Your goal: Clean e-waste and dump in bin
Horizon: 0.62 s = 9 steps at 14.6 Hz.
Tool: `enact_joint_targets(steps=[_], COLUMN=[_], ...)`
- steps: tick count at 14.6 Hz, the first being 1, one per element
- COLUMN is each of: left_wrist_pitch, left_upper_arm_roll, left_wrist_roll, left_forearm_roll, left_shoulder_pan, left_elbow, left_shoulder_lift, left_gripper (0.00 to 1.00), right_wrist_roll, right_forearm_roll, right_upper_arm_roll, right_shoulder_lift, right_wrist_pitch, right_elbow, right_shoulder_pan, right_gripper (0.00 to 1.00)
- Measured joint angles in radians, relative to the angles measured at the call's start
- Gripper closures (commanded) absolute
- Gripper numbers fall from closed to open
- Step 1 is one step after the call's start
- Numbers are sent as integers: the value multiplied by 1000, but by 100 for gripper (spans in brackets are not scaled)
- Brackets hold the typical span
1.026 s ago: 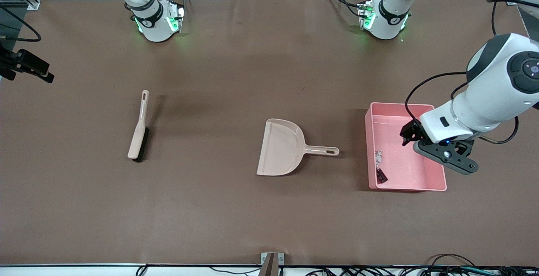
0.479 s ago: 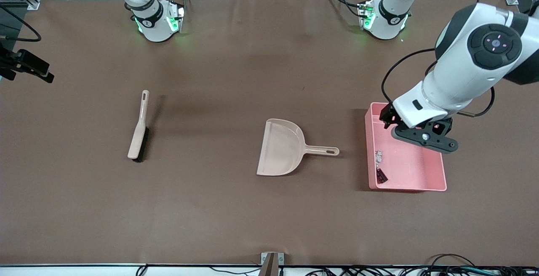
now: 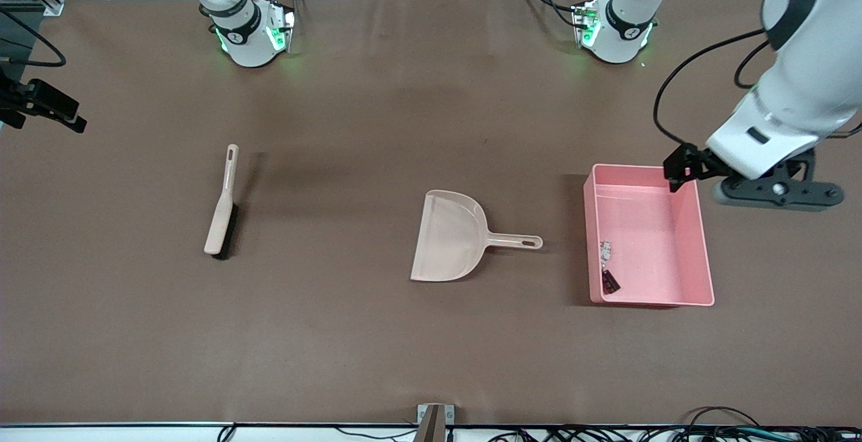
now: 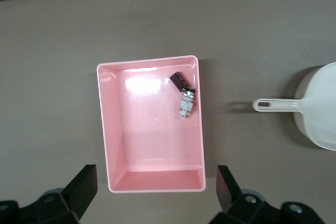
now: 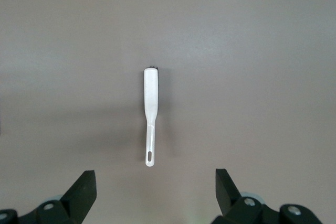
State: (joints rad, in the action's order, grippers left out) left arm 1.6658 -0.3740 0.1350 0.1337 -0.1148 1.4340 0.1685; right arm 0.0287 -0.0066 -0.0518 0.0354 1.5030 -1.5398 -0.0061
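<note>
The pink bin (image 3: pixel 702 240) stands toward the left arm's end of the table. Both e-waste pieces lie inside it by the wall facing the dustpan: the white component (image 3: pixel 607 248) and the dark maroon block (image 3: pixel 610 282). The left wrist view shows the bin (image 4: pixel 101 129), white piece (image 4: pixel 186 106) and maroon block (image 4: pixel 179 81). My left gripper (image 3: pixel 778 193) hangs high over the bin's rim on the robots' side, open and empty (image 4: pixel 156 184). My right gripper (image 5: pixel 155 192) is open and empty, high above the brush (image 5: pixel 150 98), and at the left edge of the front view.
The beige dustpan (image 3: pixel 448 236) lies mid-table, handle pointing at the bin; its edge shows in the left wrist view (image 4: pixel 320 108). The brush (image 3: pixel 221 216) lies toward the right arm's end. The black thing seen at that table edge is my right gripper.
My left gripper rose from high over the bin's inside and swung out toward the bin's rim on the robots' side. The e-waste, dustpan and brush have not moved.
</note>
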Motion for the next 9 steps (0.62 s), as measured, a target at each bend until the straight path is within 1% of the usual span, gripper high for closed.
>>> enact_joint_targets(steps=[2,3,4,9], left_wrist_pitch=[-8,-11,-17,-39], left_upper_arm_roll=[106,146,172,212], left_wrist_roll=[-37,-49,-58,-75], left_forearm_roll=[-58,-75,-90,-136], left_shoulder_pan=[64,88,102,111], left_elbow=[35,58,84,209], left_shoulder_lift=[-53,-80,-108,-232], left_gripper=[0,0,0,0], right_wrist_roll=[0,0,0,0], right_forearm_roll=[0,0,0,0], right_upper_arm_roll=[0,0,0,0], right_shoulder_lift=[0,0,0,0], right_wrist_pitch=[0,0,0,0], right_elbow=[0,0,0,0], right_shoulder_pan=[0,0,0,0], right_gripper=[0,0,0,0])
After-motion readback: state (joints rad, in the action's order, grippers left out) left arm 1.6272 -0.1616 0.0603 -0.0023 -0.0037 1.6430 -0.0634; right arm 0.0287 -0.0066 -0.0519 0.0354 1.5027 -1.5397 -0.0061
